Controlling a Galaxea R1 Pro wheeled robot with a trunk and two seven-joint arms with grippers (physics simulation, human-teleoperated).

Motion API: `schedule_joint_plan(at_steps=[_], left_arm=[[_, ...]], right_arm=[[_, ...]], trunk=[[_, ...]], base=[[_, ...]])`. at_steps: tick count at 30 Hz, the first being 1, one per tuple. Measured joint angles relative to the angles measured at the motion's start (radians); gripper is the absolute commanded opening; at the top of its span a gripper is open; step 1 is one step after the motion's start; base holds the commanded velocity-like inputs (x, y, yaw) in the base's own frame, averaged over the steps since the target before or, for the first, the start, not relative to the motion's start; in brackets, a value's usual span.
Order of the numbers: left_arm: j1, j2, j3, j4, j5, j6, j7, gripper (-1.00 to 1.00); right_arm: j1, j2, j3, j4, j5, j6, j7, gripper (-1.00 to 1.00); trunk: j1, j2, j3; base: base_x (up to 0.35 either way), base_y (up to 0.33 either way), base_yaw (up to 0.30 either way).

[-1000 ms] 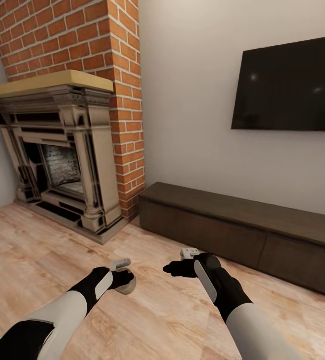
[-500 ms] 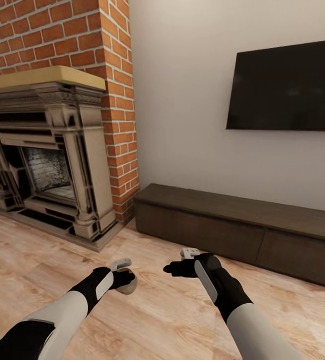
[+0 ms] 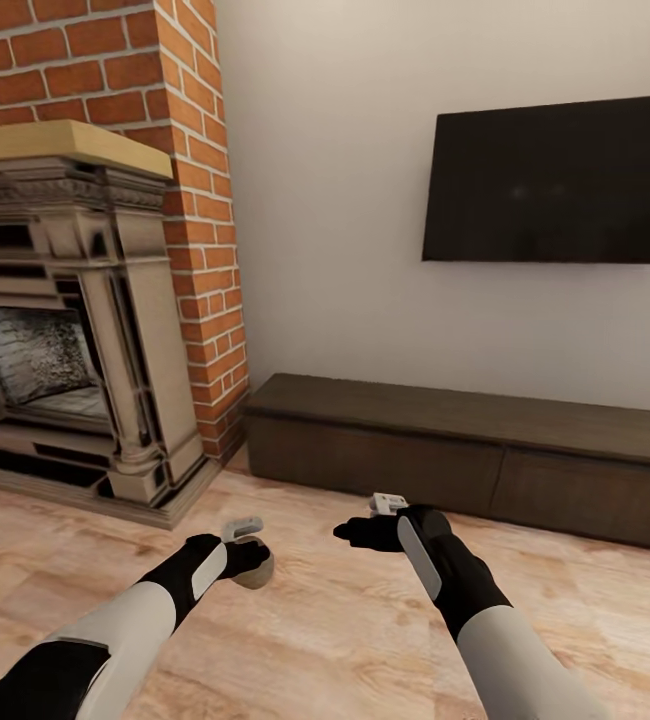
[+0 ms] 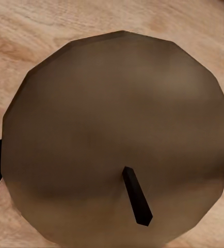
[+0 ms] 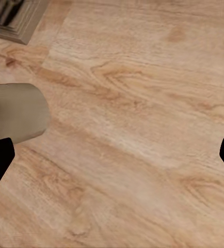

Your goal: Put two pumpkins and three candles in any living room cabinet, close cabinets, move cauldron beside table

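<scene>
head view: the left gripper (image 3: pixel 248 556) is clasping a stubby grey-brown candle (image 3: pixel 255 566); the right gripper (image 3: pixel 360 533) is hanging open, empty; the long dark wooden cabinet (image 3: pixel 465 440), mid-right, is sitting closed, so stowing remains.

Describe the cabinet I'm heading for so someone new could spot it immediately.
Look under the black TV on the white wall: the cabinet is the long, low, dark brown unit on the wooden floor. Unlike the ornate fireplace beside it, it has a flat top and plain handle-less fronts.
</scene>
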Motion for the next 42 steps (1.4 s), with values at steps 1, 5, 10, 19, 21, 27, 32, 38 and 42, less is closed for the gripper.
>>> schedule_joint_plan(at_steps=[1, 5, 10, 19, 21, 27, 32, 38, 42], left_arm=[[0.0, 0.0, 0.0, 0.0, 0.0, 0.0, 0.0, -1.0], [0.0, 0.0, 0.0, 0.0, 0.0, 0.0, 0.0, -1.0], [0.0, 0.0, 0.0, 0.0, -0.001, -0.001, 0.0, -1.0], [0.0, 0.0, -0.001, 0.0, -0.001, -0.002, 0.002, -1.0], [0.0, 0.0, -0.002, 0.0, -0.001, -0.002, 0.003, -1.0], [0.0, -0.002, -0.002, 0.0, -0.001, -0.002, 0.003, -1.0], [0.0, -0.014, -0.001, 0.0, -0.001, -0.002, 0.005, -1.0], [0.0, -0.016, -0.003, 0.001, -0.003, -0.001, 0.006, -1.0], [0.001, -0.017, -0.003, 0.0, -0.003, -0.002, 0.006, -1.0]], right_arm=[[0.0, 0.0, -0.001, 0.0, 0.0, 0.0, 0.0, 1.0], [0.0, 0.0, -0.001, 0.0, 0.0, 0.0, 0.0, 1.0], [0.0, 0.0, -0.001, 0.0, 0.0, 0.0, 0.0, 1.0], [0.0, 0.0, -0.002, 0.0, 0.0, 0.0, -0.001, 1.0], [0.0, 0.0, -0.003, 0.0, 0.0, 0.001, -0.002, 1.0], [0.0, 0.0, -0.003, 0.0, 0.0, 0.001, -0.002, 1.0], [0.0, 0.0, -0.003, 0.0, 0.0, 0.001, -0.002, 1.0], [0.0, 0.0, -0.002, 0.0, 0.0, 0.0, 0.0, 1.0], [0.0, 0.0, -0.002, 0.0, 0.0, 0.0, 0.002, 1.0]], trunk=[[0.0, 0.0, 0.001], [0.0, 0.0, 0.003], [0.0, 0.0, 0.005], [0.0, 0.0, 0.003], [0.0, 0.0, 0.001], [0.0, 0.0, -0.009], [0.0, 0.0, -0.017], [0.0, 0.0, -0.019], [0.0, 0.0, -0.019]], base=[[0.087, 0.289, -0.293], [0.089, 0.289, -0.293], [0.097, 0.27, -0.293], [0.052, 0.078, -0.246], [0.003, 0.004, -0.148], [0.001, 0.001, -0.1], [0.0, 0.0, -0.065], [0.121, -0.077, -0.009], [0.241, -0.159, -0.015]])
